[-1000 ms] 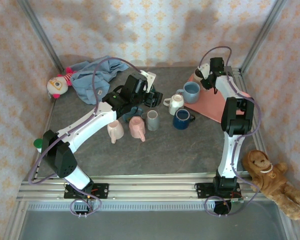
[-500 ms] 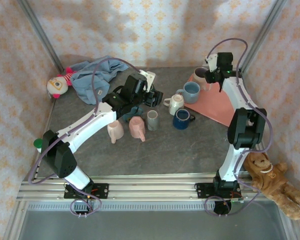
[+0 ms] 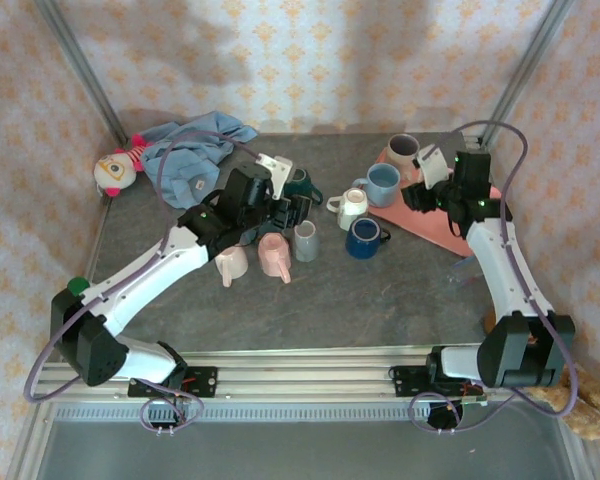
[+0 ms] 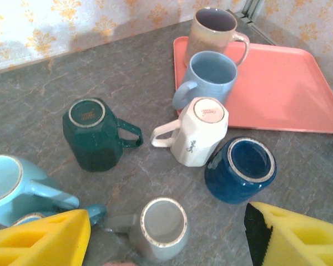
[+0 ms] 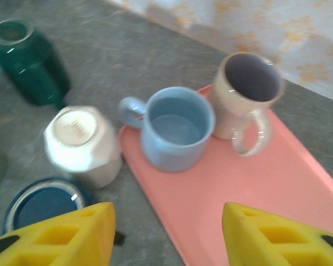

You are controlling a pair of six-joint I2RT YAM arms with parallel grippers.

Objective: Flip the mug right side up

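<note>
A: Over the mug cluster mid-table, looking down past the left gripper (image 4: 167, 230): yellow fingers (image 4: 41, 238) spread wide, gripping nothing, with just an upside-down grey mug (image 4: 162, 224) below the gap.

B: Any candidates for flipping?

A: Several standing base up, by the look of things. Dark green mug (image 4: 93, 134) ahead and left of those fingers. White mug (image 4: 202, 133) ahead and right, just beside the near corner of the pink tray (image 4: 288, 88) and pressed close to a navy mug (image 4: 241, 169).

B: And over on the right?

A: Much the same for the right gripper (image 5: 169, 233): jaws well apart, empty, hanging above the tray. Faces a light blue mug (image 5: 175, 130) at the tray's edge and a beige mug (image 5: 247, 97) further on, both mouth up. White mug off to the left of its fingers.

B: Calling the white one the target, then?

A: Only a guess. Sits between the two grippers in the overhead view, long axis near vertical, base skyward, handle pointing toward the left arm's side.

B: Nearer arm?

A: Hard to split for the white one. For the green one, clearly the left, just beside its fingers. Probably calls for a sideways grip across the body, then a half roll.

B: Risk?

A: Crowding. Navy and light blue mugs packed close around the white one, so little room for a finger to slip in.
</note>
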